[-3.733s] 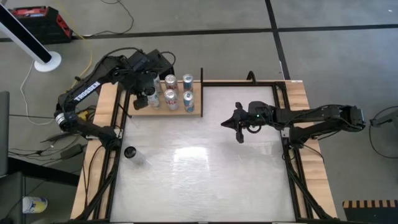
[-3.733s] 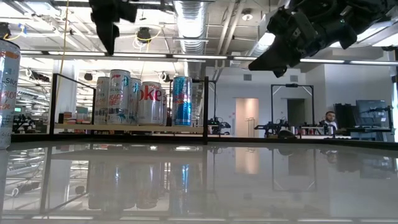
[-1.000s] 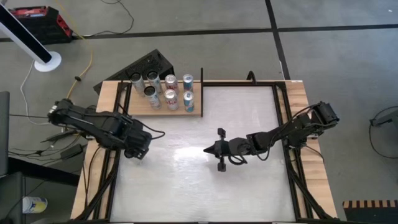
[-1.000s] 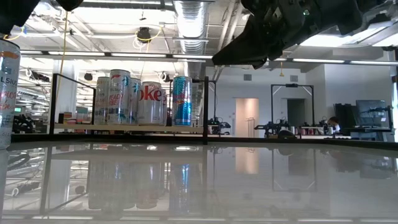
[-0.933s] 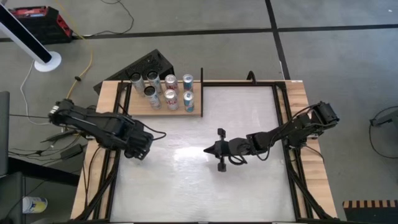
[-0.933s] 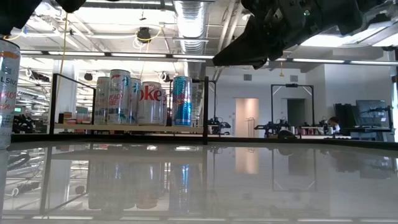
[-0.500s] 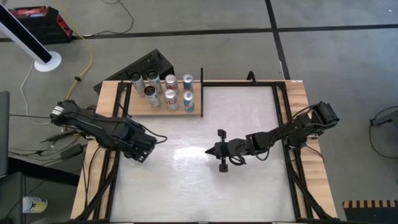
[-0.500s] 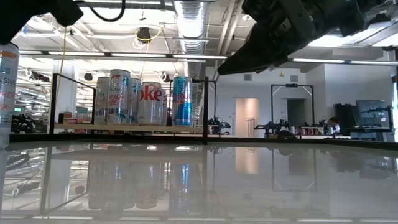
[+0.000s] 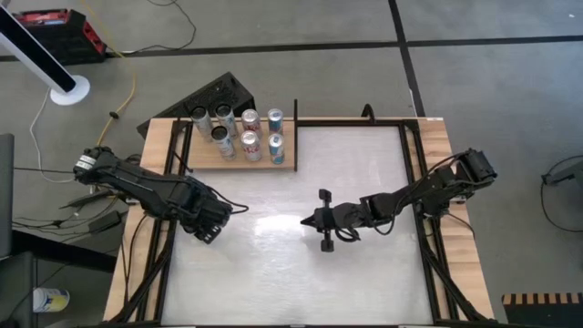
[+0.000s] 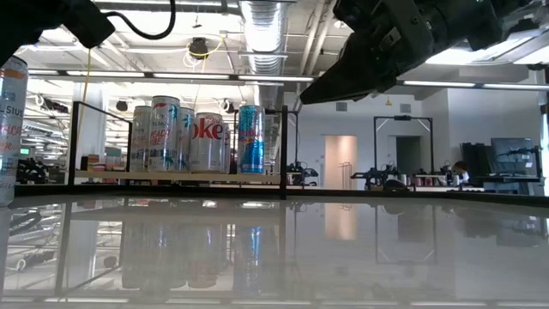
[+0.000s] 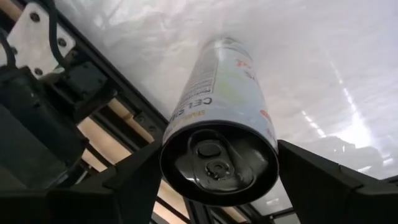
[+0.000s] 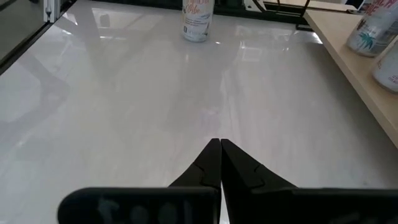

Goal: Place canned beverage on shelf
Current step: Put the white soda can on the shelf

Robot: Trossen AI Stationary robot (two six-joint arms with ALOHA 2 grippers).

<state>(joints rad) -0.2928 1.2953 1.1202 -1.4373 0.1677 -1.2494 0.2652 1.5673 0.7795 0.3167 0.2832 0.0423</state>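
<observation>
Since a second ago your left gripper [image 9: 208, 221] has edged lower-right, jaws apart around the can [image 11: 221, 124], seemingly not clamped, right gripper [image 9: 307, 221] mid-frame, jaws together, shelf [image 9: 239, 155] upper left.

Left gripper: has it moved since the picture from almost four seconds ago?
Yes. The left gripper was over the shelf then; now it is down at the can on the table's left edge.

Two dark, jointed robot arms with black cables looping along them; the right arm's black fingers [image 12: 219, 163] taper to points.
</observation>
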